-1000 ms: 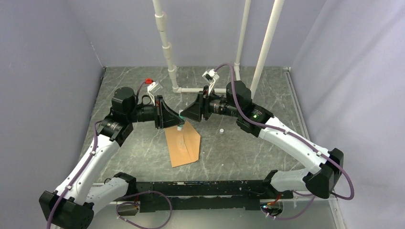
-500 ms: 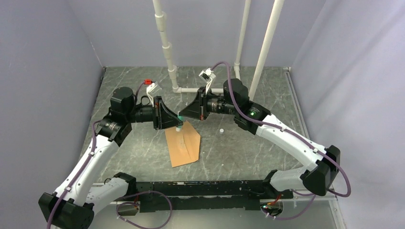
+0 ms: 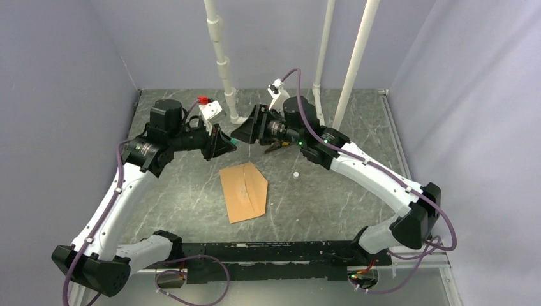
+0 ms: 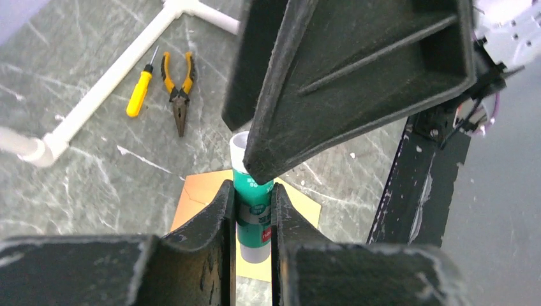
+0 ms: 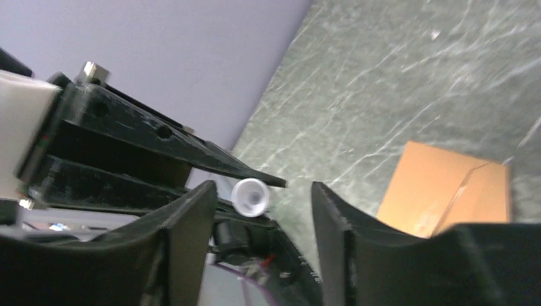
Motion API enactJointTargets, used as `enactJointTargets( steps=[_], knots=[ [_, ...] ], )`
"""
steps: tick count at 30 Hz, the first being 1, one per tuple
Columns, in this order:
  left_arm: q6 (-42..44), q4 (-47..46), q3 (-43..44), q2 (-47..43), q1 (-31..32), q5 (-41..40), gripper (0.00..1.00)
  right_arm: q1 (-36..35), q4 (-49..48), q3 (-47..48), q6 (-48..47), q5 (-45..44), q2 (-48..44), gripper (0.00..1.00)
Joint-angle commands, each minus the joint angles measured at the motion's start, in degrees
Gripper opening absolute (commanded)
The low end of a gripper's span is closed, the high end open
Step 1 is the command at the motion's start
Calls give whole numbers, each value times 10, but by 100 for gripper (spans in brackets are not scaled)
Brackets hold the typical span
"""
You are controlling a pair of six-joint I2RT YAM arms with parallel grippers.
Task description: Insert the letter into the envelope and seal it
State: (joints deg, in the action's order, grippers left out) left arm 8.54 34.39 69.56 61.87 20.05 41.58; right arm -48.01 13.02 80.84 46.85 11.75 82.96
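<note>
The brown envelope lies flat on the table, its point toward the right, and also shows in the left wrist view and the right wrist view. No letter shows in any view. My left gripper hangs above and behind the envelope, shut on a green and white glue stick. My right gripper faces it, open. The stick's white end sits between the right fingers, nearer the left one and touching neither.
A small white cap lies right of the envelope. Yellow-handled pliers and a yellow screwdriver lie near the white pipe frame at the back. Walls close in the table on three sides.
Both grippers have moved from the envelope's top edge toward the back, the left one carrying the glue stick. The right gripper has swung left around the stick's end.
</note>
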Motion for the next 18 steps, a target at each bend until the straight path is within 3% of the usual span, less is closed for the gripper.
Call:
enactJointTargets(
  steps=[1,4,7,12,18],
  knots=[
    [129,104,77,28,6,82,3,21,-30,-30,-138,53,-67,67],
    [138,135,102,54,6,131,3,30,-2,-71,-345,221,-114,68],
    [141,145,115,75,6,200,3,30,71,-88,-522,284,-144,72],
    [158,157,112,87,6,246,2,30,73,-64,-594,237,-138,76],
    [194,177,97,83,6,274,2,30,176,62,-649,304,-50,52]
  ],
)
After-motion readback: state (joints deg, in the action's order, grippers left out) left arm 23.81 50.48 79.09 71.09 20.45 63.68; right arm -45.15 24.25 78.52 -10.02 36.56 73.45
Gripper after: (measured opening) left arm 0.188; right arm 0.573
